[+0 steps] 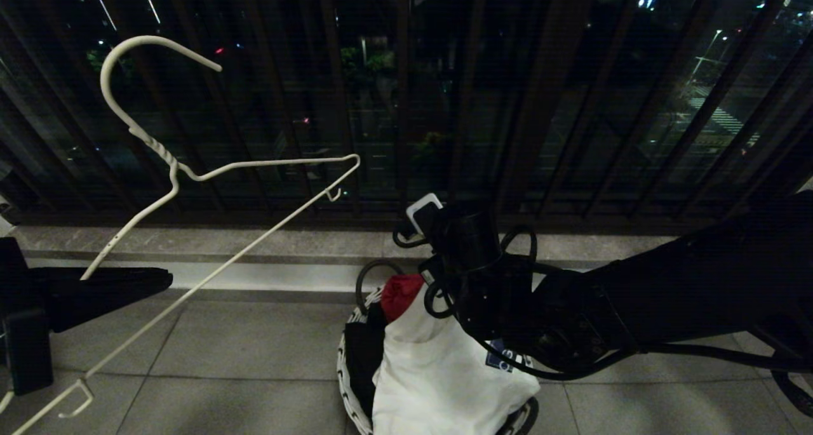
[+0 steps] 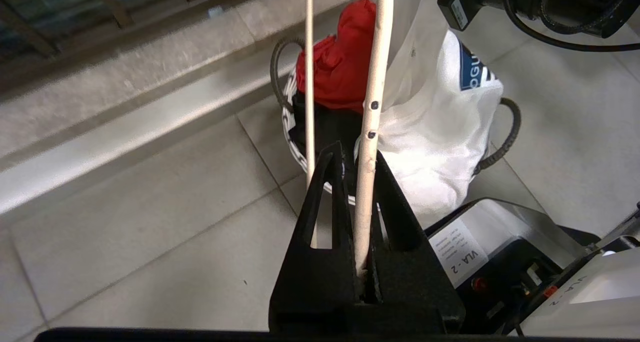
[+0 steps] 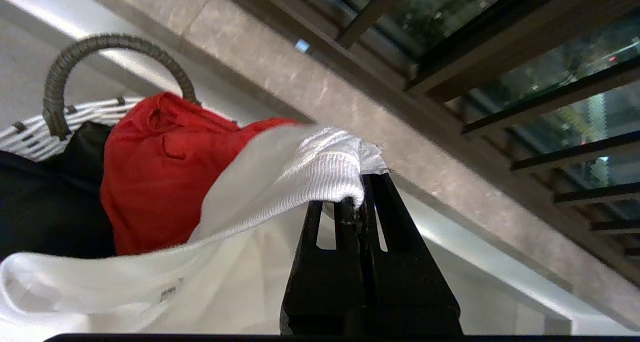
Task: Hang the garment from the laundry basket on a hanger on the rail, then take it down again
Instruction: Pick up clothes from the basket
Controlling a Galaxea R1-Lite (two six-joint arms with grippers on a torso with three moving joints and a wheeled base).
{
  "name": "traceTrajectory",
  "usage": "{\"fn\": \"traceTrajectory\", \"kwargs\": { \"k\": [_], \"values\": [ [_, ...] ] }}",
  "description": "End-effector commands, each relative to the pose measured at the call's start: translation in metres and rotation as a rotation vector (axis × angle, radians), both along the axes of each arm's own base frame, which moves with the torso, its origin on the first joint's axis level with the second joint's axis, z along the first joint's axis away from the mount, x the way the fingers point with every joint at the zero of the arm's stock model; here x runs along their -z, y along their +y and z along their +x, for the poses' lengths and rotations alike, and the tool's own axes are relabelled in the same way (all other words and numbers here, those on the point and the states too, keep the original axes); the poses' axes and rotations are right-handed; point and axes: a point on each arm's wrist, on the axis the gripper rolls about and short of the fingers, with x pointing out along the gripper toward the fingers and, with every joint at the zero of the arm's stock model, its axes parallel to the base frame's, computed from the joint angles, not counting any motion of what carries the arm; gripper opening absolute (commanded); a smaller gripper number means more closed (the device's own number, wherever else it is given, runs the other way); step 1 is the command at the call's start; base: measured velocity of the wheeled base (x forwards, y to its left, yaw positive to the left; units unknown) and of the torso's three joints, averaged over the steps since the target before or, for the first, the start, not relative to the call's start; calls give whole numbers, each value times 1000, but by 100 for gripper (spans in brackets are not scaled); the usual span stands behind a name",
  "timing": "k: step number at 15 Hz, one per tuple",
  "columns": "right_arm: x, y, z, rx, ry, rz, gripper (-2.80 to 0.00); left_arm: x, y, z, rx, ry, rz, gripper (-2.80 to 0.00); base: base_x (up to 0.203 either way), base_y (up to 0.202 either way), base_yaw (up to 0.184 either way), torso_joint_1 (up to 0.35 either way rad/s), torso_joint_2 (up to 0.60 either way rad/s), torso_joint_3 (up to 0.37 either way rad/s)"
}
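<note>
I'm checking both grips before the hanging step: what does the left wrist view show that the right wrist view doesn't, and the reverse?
Only the left wrist view shows the left gripper shut on the hanger, and the blue print on the T-shirt.

Only the right wrist view shows the right gripper shut on the T-shirt's ribbed edge, lifted from the pile.

Both show the laundry basket holding the red cloth, a black garment and the T-shirt, near the stone ledge.

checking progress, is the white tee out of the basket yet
Partly: right gripper pinches the tee's ribbed edge, lifted, but most of it sits in the basket.
</note>
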Motion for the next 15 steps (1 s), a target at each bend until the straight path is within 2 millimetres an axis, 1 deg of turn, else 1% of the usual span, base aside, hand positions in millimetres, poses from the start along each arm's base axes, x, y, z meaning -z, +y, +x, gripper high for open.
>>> {"fn": "traceTrajectory", "kwargs": {
  "k": [1,8,11,15],
  "values": [
    [0,0,0,3,-2,-2,-280,0,0,-1,3,-2,0,-280,0,0,0,2,2,206],
    [0,-1,-1,3,-1,-3,-280,0,0,-1,6,-8,8,-280,0,0,0,0,2,203],
    [1,0,-1,1,-1,-1,-280,4,0,-5,14,-20,29,-280,0,0,0,-2,3,196],
    [0,-1,-1,2,-2,0,-280,5,0,-3,14,-13,29,-280,0,0,0,2,1,205]
  ]
}}
